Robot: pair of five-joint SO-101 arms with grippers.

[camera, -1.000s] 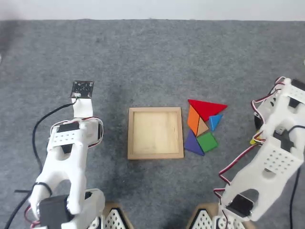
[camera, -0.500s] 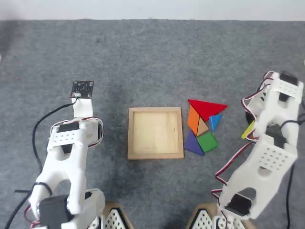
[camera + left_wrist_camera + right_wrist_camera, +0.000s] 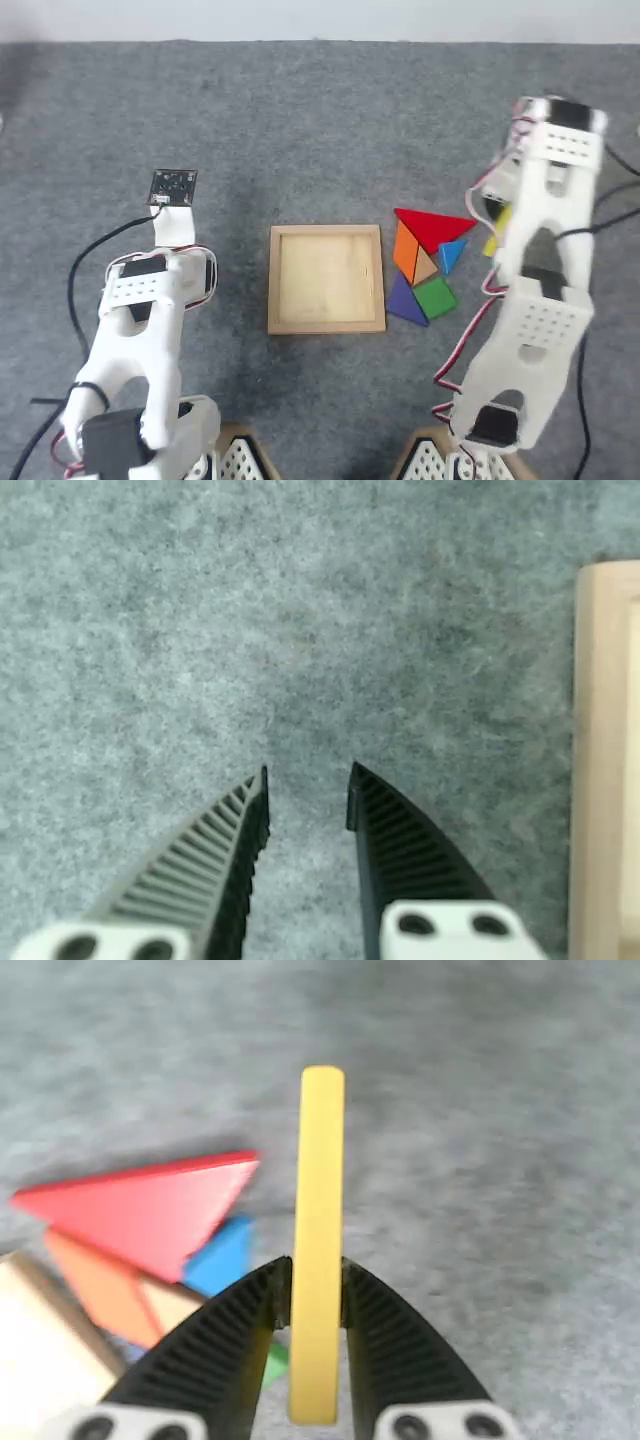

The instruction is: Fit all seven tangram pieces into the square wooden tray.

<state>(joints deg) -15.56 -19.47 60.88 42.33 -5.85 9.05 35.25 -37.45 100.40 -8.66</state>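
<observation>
R claw [image 3: 316,1278] clamped on yellow piece [image 3: 322,1160], held edge-on, near red triangle [image 3: 150,1210]. L claw [image 3: 307,785] apart, low over counter [image 3: 200,630] beside tray [image 3: 603,740].

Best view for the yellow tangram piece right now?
Right wrist view: the flat yellow wooden piece sits edge-on, clamped in the right gripper. High view gives a sliver beside the arm. Left wrist view faces grey carpet.

Tabletop: a grey, felt-like carpet mat [image 3: 300,120], fuzzy and mottled, reaches both sides of the high view.
Far edge: a pale, plain whitish strip [image 3: 320,18] runs along the mat's far side.
Light: even and soft, casting faint shadows on the mat.
</observation>
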